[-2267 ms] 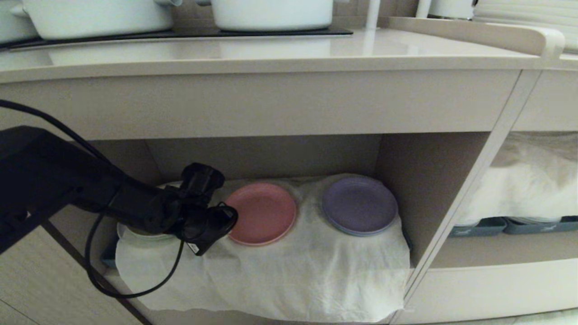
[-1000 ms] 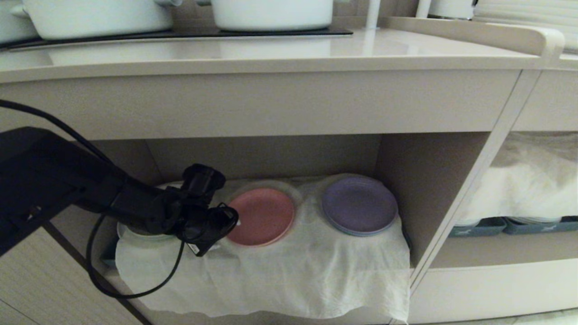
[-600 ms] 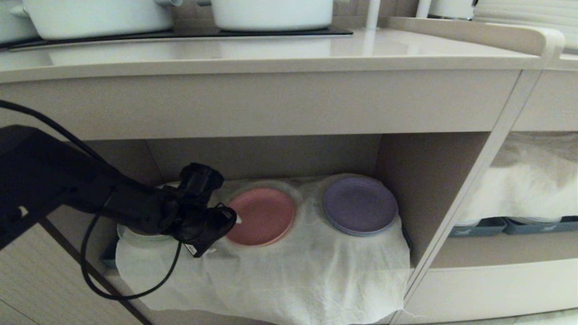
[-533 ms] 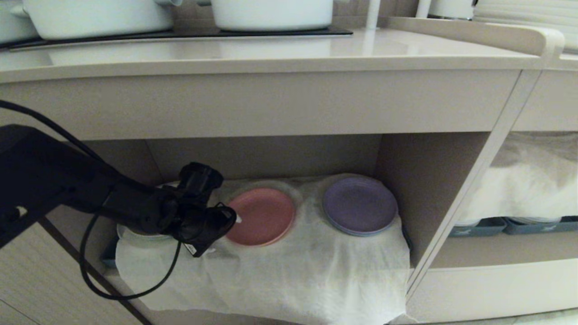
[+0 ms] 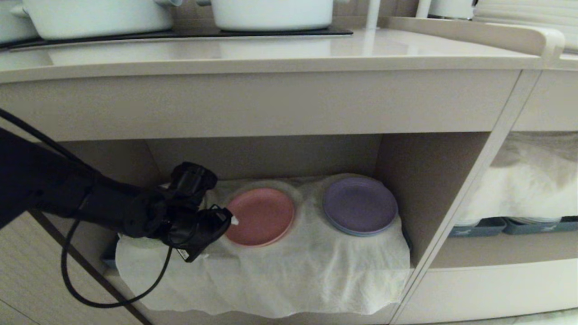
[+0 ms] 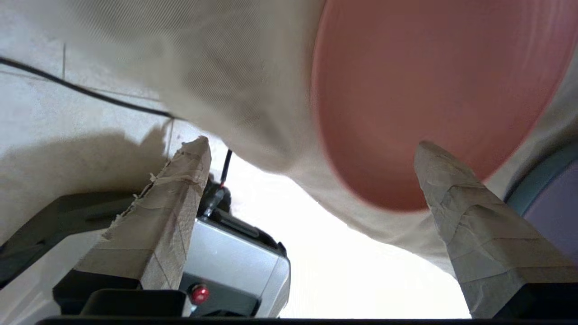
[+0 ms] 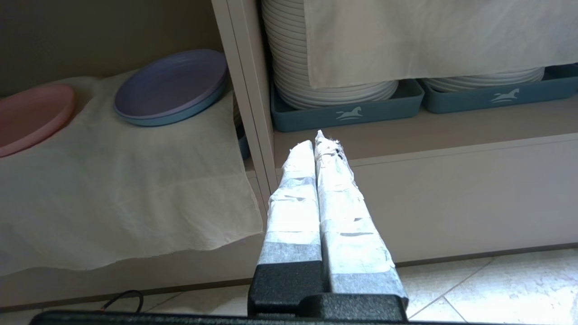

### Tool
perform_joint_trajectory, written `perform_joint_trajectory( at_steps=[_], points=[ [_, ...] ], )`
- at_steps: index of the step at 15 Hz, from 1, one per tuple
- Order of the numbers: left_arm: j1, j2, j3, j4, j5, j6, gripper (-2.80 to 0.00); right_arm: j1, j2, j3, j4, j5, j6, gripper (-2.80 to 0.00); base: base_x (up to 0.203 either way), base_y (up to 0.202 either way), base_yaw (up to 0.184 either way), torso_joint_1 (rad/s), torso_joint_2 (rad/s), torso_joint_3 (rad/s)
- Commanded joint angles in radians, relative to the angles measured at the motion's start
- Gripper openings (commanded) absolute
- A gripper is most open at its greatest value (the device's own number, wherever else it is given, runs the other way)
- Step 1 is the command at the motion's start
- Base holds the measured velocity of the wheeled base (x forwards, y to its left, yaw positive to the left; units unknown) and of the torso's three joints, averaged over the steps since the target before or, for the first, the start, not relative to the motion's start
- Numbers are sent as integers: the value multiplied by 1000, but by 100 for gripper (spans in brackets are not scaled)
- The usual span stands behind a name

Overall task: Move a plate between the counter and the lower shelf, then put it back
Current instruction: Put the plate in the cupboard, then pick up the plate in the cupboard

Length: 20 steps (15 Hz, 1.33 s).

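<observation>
The pink plate (image 5: 261, 215) lies flat on the white cloth of the lower shelf (image 5: 293, 271), left of a purple plate (image 5: 360, 205). My left gripper (image 5: 228, 223) hovers at the pink plate's left rim, reaching into the shelf from the left. In the left wrist view its taped fingers (image 6: 180, 189) stand wide apart, so the left gripper (image 6: 311, 142) is open and holds nothing, with the plate (image 6: 429, 90) just beyond the fingertips. The counter (image 5: 271, 49) runs above the shelf. My right gripper (image 7: 317, 141) is shut and parked low in front of the shelves, empty.
White pots (image 5: 271, 13) stand on the counter's black panel. Right of the divider (image 5: 469, 198) the adjoining shelf holds stacked white plates (image 7: 316, 67) in blue-grey trays (image 7: 347, 110) under a cloth. A black cable (image 5: 90, 289) hangs below my left arm.
The plate has been set down on the cloth and released. My left gripper has opened wide and drawn back slightly to the left, away from the plate. The right arm has not moved.
</observation>
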State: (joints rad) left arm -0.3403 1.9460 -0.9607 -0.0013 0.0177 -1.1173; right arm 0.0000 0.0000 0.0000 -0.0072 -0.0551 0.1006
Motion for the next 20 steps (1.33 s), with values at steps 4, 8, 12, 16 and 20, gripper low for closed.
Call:
perform_joint_trajectory(
  at_steps=[4,8,12,16,20],
  points=[
    [-5,-85,69,0,-1,-6,0,0,0,0,0,0,1,-280,0,0,0,0,0,0],
    [-26,-142,131,-2,-1,-5,0,0,0,0,0,0,1,-280,0,0,0,0,0,0],
    [-34,-214,183,-2,0,-4,-280,0,0,0,0,0,1,-280,0,0,0,0,0,0],
    [-34,-277,234,0,1,8,-280,0,0,0,0,0,1,-280,0,0,0,0,0,0],
    [-50,-349,285,43,-1,10,-280,0,0,0,0,0,1,-280,0,0,0,0,0,0]
  ],
)
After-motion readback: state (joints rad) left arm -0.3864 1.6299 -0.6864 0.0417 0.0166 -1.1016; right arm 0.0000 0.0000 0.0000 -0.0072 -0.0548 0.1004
